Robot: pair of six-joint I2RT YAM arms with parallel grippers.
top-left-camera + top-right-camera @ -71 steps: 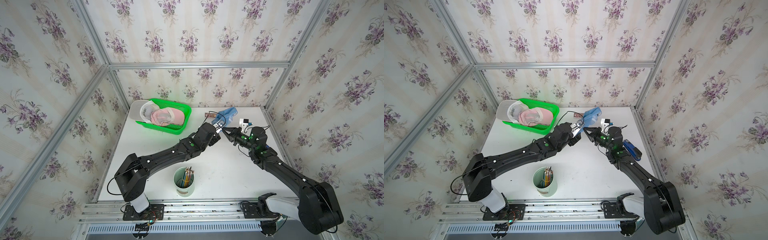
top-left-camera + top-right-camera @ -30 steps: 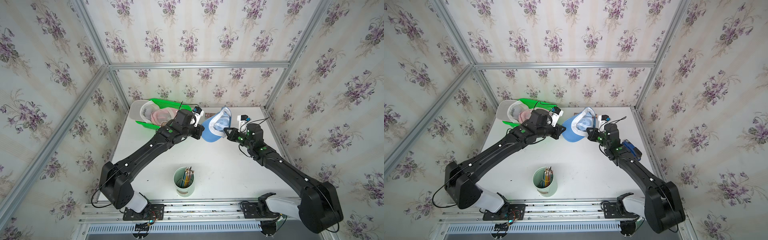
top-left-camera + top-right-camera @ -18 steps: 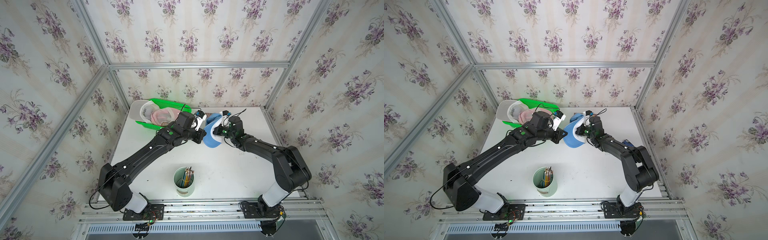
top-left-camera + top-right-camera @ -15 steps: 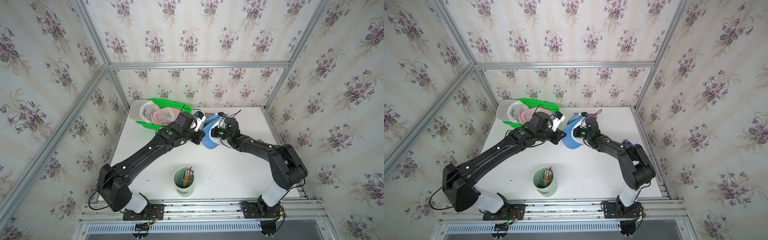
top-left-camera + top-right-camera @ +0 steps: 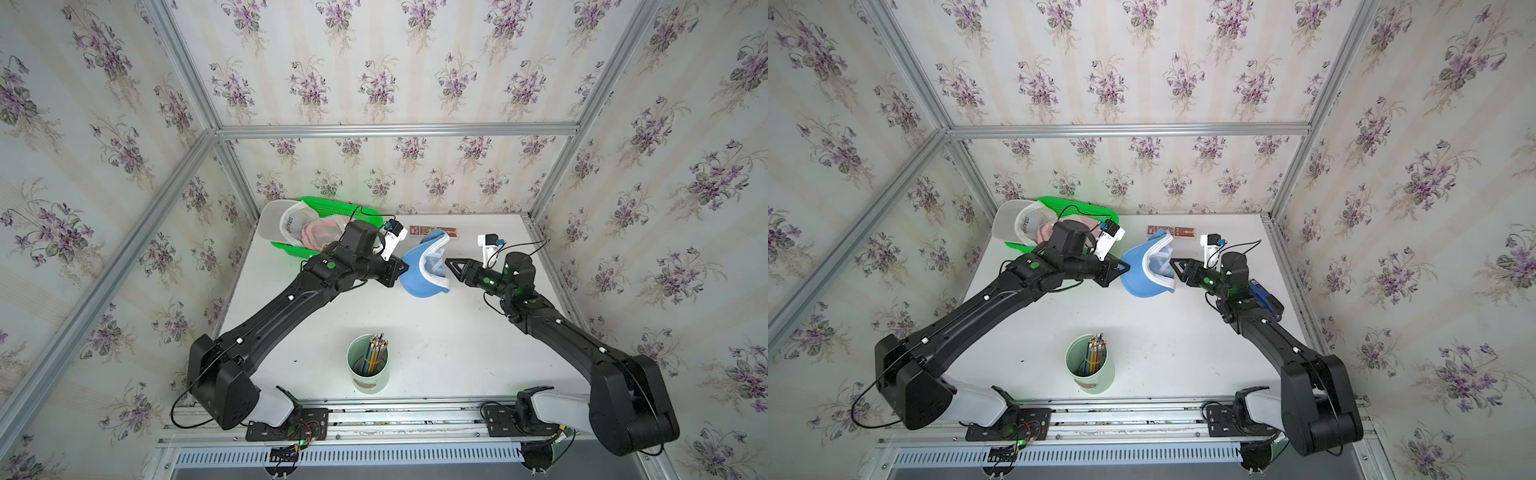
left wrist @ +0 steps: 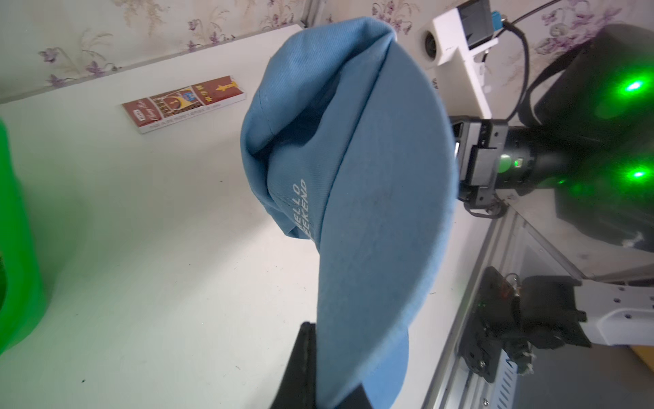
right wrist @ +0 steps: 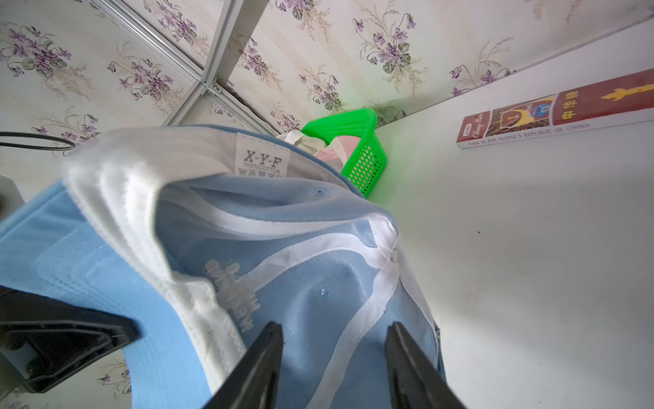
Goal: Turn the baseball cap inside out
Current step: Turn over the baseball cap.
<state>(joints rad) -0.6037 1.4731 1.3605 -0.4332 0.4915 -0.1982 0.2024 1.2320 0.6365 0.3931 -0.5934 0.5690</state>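
Papered walls point(image 5: 374, 62) close me in at the back and on both sides: pale cream stripes scattered with sprigs of purple violets. Bare aluminium bars point(image 5: 395, 129) frame the panels, one running level across the back and others slanting off at the corners. My desk point(image 5: 436, 332) is plain matt white with a few small dark specks. It meets the back wall in a straight line. Along its near edge lies a metal rail point(image 5: 415, 409), with a slotted grille point(image 5: 353, 457) below. The light is bright and even, and the shadows on the desk are soft.
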